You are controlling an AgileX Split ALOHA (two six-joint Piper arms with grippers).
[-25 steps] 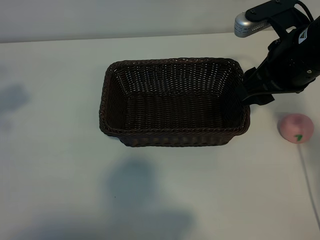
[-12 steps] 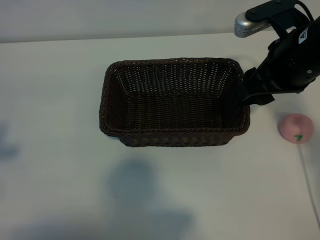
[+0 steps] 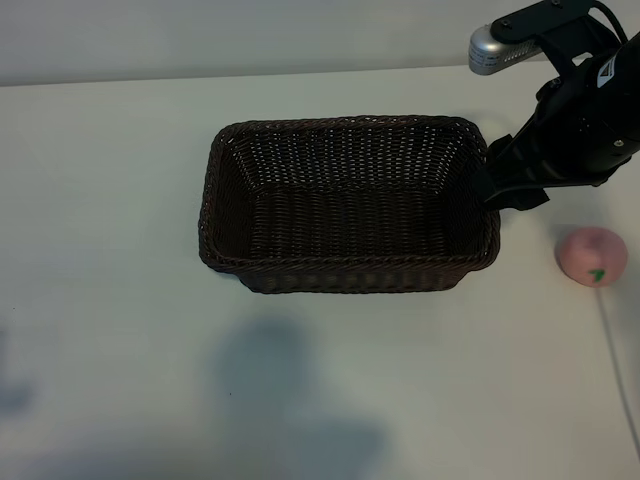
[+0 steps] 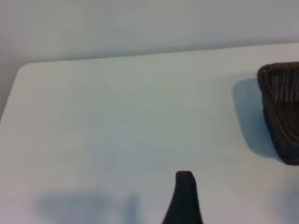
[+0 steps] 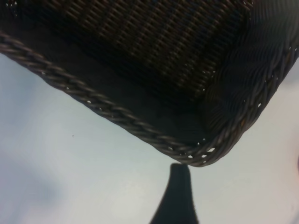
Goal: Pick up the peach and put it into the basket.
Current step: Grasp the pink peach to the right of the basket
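Observation:
The dark-brown woven basket (image 3: 350, 205) stands in the middle of the white table and holds nothing. The small pink peach (image 3: 592, 256) lies on the table to the basket's right, apart from it. My right gripper (image 3: 505, 185) hangs by the basket's right rim, up and left of the peach. Its one visible finger (image 5: 179, 196) points at the braided corner of the basket (image 5: 187, 154), with nothing held. My left arm is outside the exterior view. Its one visible finger (image 4: 184, 198) hangs over bare table, with the basket's end (image 4: 282, 112) farther off.
A thin pale cable (image 3: 615, 350) runs along the table from below the peach toward the front right. The table's far edge meets a plain wall. Bare table lies to the left of and in front of the basket.
A faint shadow at the table's left has slid toward the front edge. The right arm, basket and peach have not moved.

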